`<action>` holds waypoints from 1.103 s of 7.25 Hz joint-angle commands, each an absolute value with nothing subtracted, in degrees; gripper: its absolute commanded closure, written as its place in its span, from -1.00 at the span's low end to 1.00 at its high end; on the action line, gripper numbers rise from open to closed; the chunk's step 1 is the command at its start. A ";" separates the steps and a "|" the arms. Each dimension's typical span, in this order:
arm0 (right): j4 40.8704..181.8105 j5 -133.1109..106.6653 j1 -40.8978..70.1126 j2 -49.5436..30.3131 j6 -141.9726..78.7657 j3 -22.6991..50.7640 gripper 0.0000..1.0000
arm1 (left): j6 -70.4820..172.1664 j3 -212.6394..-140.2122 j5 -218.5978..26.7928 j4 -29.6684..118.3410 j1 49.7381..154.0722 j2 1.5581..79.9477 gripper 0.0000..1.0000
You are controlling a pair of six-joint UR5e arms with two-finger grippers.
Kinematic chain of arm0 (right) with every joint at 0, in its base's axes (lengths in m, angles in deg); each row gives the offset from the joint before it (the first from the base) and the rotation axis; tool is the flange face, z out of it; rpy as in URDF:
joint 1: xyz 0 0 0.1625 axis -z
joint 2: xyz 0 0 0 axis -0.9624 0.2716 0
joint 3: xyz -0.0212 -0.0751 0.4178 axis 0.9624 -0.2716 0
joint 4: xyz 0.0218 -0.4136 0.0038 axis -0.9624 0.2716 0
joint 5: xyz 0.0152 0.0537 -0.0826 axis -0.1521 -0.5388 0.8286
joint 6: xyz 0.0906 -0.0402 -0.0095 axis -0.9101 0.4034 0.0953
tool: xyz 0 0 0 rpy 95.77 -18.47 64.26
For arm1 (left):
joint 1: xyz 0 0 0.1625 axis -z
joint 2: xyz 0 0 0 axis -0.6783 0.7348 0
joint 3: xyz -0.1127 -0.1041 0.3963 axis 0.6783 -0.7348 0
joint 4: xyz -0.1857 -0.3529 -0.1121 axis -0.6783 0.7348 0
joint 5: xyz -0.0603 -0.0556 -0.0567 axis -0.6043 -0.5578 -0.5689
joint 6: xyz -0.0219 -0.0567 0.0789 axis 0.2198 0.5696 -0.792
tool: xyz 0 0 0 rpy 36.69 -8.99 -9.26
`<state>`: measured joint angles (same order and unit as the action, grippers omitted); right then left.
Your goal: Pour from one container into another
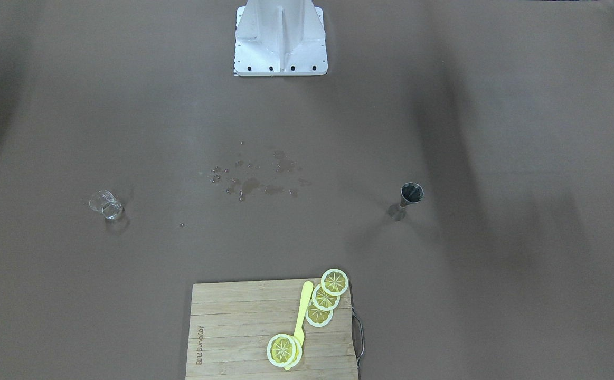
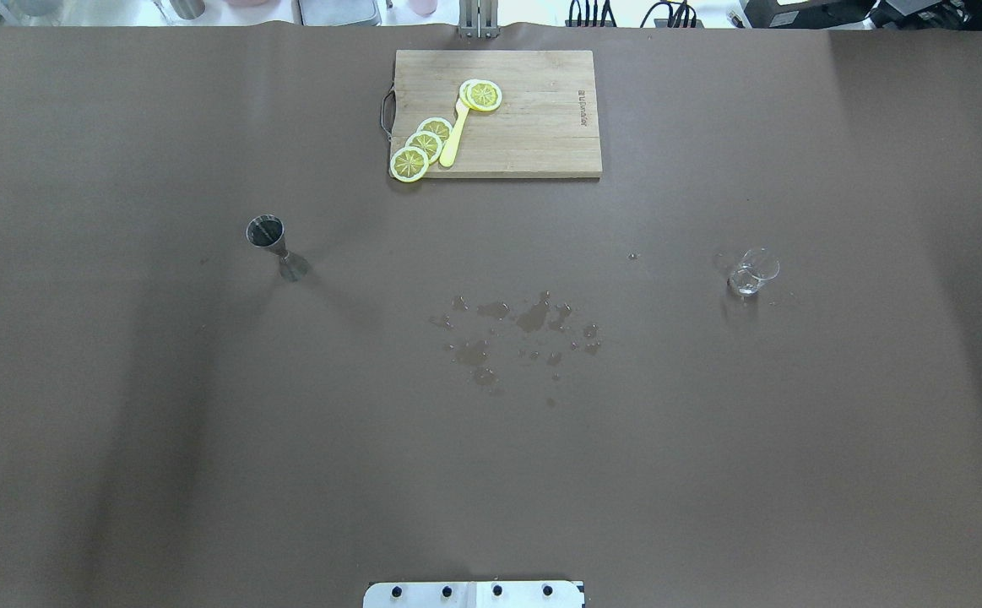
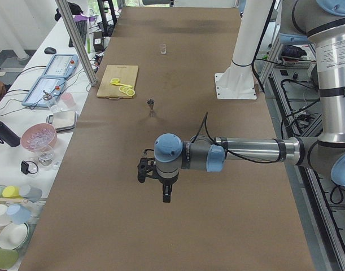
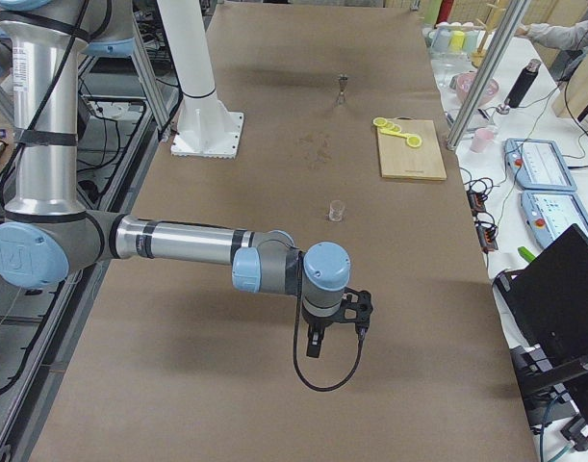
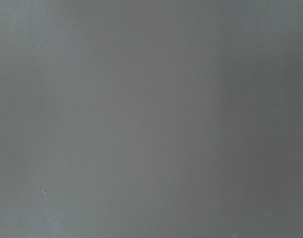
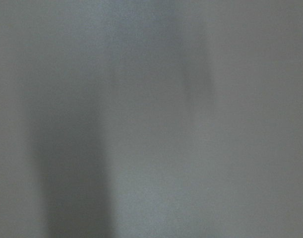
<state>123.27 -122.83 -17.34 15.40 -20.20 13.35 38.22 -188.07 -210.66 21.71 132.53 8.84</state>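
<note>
A steel jigger (image 2: pixel 269 238) stands upright on the brown table at the left of the overhead view; it also shows in the front view (image 1: pixel 410 196). On the opposite side stands a small clear glass (image 2: pixel 753 272) (image 1: pixel 106 205). Neither arm reaches into those two views. My left gripper (image 3: pixel 166 197) hangs over bare table at the near end, far from the jigger (image 3: pixel 151 104); I cannot tell its state. My right gripper (image 4: pixel 314 350) hangs likewise, short of the glass (image 4: pixel 338 210), state unclear. Both wrist views show only blurred table.
Drops of spilled liquid (image 2: pixel 524 325) lie mid-table between the two containers. A wooden cutting board (image 2: pixel 541 143) with lemon slices (image 2: pixel 425 145) and a yellow utensil (image 2: pixel 453 139) sits at the far edge. The robot's white base (image 1: pixel 280 39) stands at the near edge.
</note>
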 commanded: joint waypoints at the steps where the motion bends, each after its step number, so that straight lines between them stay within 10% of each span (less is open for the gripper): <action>1: 123.28 -122.83 -17.34 15.41 -20.11 13.41 -0.99 | 38.22 -187.76 -210.69 21.66 132.62 8.77 -0.98; 8: 119.94 -122.83 -17.17 16.29 -19.76 14.55 -0.99 | 38.22 -187.85 -210.60 20.08 134.03 8.24 -0.98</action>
<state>120.05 -122.85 -17.17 16.22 -19.79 14.65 38.22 -187.77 -210.62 20.14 133.94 8.32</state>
